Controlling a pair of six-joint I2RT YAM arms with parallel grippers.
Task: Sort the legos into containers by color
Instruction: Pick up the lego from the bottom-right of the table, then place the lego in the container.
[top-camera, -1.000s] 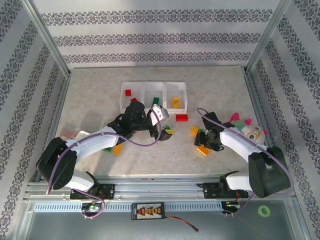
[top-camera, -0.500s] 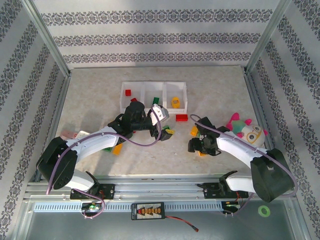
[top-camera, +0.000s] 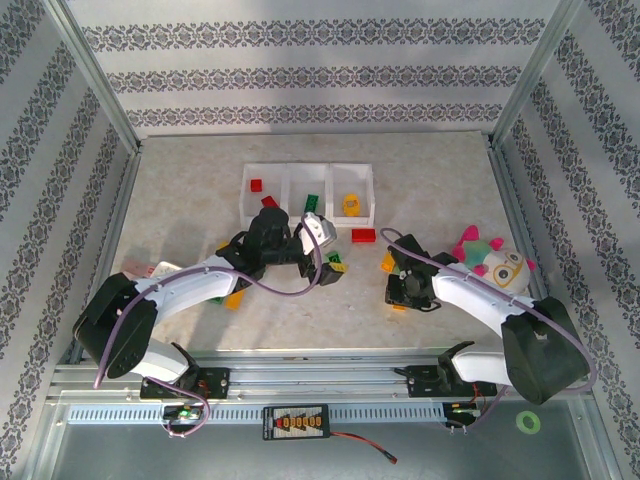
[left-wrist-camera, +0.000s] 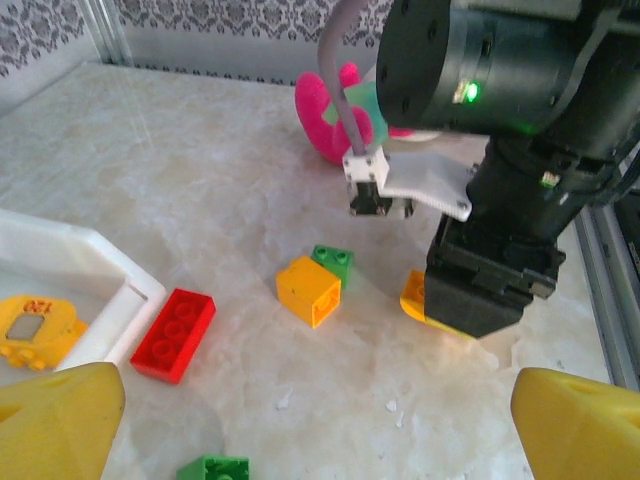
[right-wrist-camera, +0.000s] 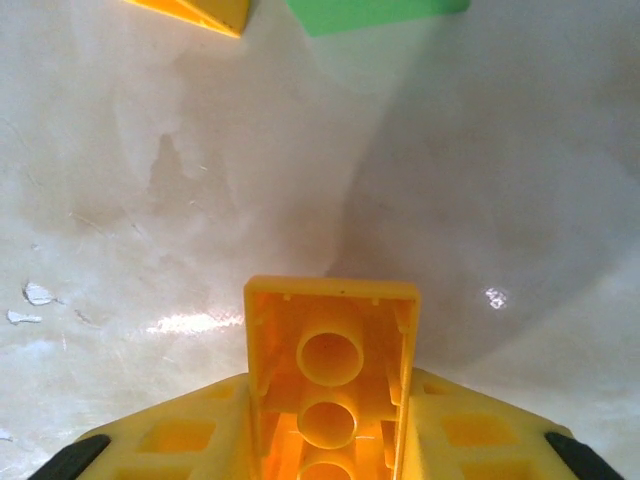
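Observation:
My right gripper (top-camera: 403, 291) is low over the table, shut on an orange-yellow brick (right-wrist-camera: 331, 352) whose hollow underside faces the wrist camera between the yellow fingers (right-wrist-camera: 180, 440). My left gripper (top-camera: 327, 264) stands open, its fingertips (left-wrist-camera: 55, 420) far apart over bare table. In front of it lie a red brick (left-wrist-camera: 173, 335), an orange-yellow brick (left-wrist-camera: 308, 290), a green brick (left-wrist-camera: 332, 262) and another green brick (left-wrist-camera: 212, 468). The three joined bins (top-camera: 308, 168) hold red, green and yellow pieces from left to right.
The pink-and-teal plush toy (top-camera: 492, 258) lies beside the right arm. A red-and-white packet (top-camera: 140, 268) sits at the left. An orange-yellow brick (top-camera: 234, 298) lies under the left forearm. Metal frame rails border the table.
My right gripper has moved a little, staying low, onto the orange-yellow brick that lay in front of it and now holds it. The left arm has barely shifted.

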